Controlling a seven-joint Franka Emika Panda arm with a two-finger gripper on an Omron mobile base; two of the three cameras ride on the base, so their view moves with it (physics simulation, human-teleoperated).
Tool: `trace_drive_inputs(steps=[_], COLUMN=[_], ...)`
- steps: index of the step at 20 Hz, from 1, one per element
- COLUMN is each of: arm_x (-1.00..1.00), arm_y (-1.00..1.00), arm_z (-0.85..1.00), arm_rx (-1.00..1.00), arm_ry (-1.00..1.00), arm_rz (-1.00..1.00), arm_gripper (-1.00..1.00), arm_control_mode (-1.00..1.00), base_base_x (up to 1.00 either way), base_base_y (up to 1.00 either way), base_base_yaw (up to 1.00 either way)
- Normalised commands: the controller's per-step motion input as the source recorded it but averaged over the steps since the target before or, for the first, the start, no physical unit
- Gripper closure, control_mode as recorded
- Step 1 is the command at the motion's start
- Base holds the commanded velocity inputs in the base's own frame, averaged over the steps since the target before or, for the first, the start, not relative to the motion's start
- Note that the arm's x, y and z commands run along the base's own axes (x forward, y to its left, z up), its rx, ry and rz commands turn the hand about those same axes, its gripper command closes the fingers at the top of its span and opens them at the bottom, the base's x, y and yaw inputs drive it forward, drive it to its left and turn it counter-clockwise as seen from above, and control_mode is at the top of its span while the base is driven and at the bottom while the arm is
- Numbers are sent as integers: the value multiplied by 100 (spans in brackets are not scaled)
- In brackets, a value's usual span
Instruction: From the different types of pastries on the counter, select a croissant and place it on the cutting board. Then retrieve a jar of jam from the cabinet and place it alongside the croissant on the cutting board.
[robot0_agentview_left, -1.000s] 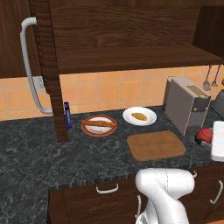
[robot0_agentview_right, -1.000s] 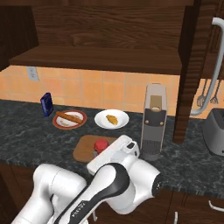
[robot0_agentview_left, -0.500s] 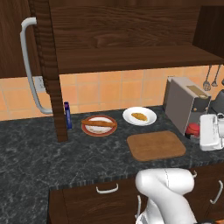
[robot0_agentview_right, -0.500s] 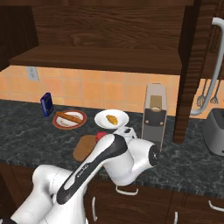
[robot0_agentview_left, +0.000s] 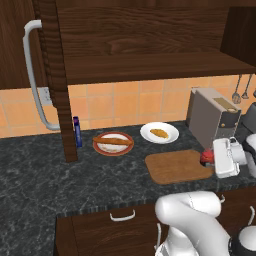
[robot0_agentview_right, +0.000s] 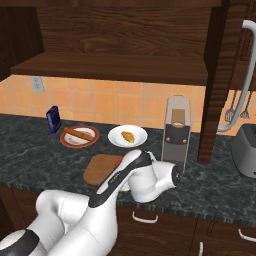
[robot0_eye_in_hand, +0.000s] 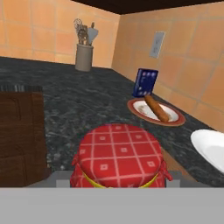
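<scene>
My gripper (robot0_agentview_left: 214, 158) is shut on the jar of jam (robot0_agentview_left: 205, 157), held just above the counter (robot0_agentview_left: 40, 175) at the right edge of the cutting board (robot0_agentview_left: 175, 166). In the hand view the jar's red checked lid (robot0_eye_in_hand: 119, 156) sits close in front of the hand. The croissant (robot0_agentview_left: 159, 133) lies on a white plate (robot0_agentview_left: 170, 129) behind the board, also visible as the croissant (robot0_agentview_right: 128, 136) from the right. The long stick pastry (robot0_agentview_left: 113, 141) rests on a red-rimmed plate (robot0_agentview_left: 102, 148). The board (robot0_agentview_right: 98, 169) is bare. The cabinet (robot0_agentview_left: 150, 45) stands open, its door handle (robot0_agentview_left: 31, 75) at the left.
A coffee machine stands right behind the jar. A slim blue box (robot0_agentview_left: 77, 131) stands by the open door's edge. Utensils (robot0_agentview_left: 240, 89) hang on the back wall. A utensil crock (robot0_eye_in_hand: 84, 56) stands far down the counter. Drawers (robot0_agentview_left: 122, 216) run below the front edge.
The arm has carried the jar leftward from beside the coffee machine to the board's right edge. The pastries and plates have not moved.
</scene>
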Motion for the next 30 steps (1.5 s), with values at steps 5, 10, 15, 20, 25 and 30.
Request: trace_drive_inputs(steps=[5,10,15,20,25,30], arm_x=[56,93,76,21,23,15], arm_y=[1,-11,-20,-18,0,0], arm_z=[-80,-23,-16,-31,-21,-31], arm_rx=[0,3,1,1,0,0], arm_ry=[-2,1,0,-1,0,1], arm_rz=[4,7,7,1,0,0], arm_gripper=[100,100,100,100,100,100], arm_control_mode=[-100,-100,-100,-100,-100,-100], base_base_x=[0,0,0,0,0,0], base_base_y=[0,0,0,0,0,0], base_base_yaw=[0,0,0,0,0,0])
